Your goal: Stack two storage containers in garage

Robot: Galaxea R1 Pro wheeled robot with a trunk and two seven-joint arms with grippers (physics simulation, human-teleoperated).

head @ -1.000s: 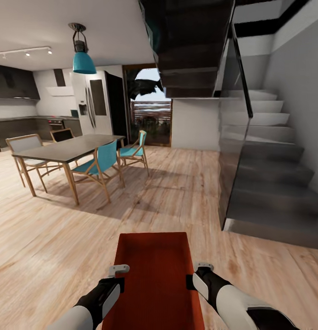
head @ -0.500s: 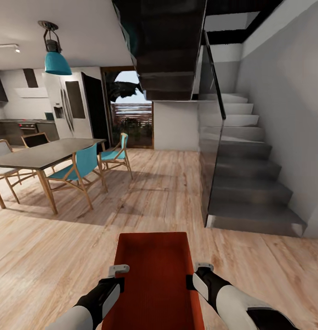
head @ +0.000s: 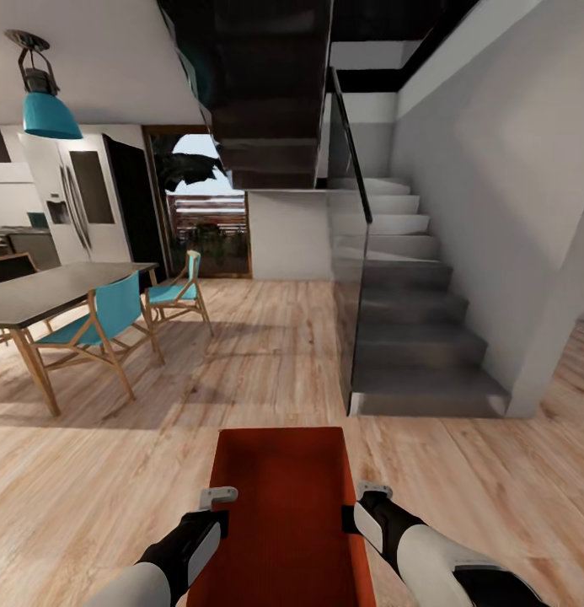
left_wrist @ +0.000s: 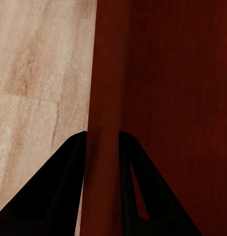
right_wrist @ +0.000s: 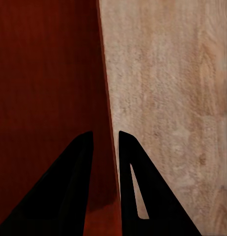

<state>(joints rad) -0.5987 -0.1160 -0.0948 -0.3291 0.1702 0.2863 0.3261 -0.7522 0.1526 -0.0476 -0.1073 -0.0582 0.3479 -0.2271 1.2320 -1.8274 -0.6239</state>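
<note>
Camera panned right; container (head: 279,514) points straight ahead.

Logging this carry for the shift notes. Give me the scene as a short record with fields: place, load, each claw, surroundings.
place: room with a light wood-plank floor; no garage in sight
load: red-orange storage container, carried low in front of the robot
left claw: shut on the container's wall, one finger each side
right claw: shut on the opposite wall
ahead right: grey staircase with glass railing
ahead left: dark dining table, teal chairs, teal pendant lamp
</note>
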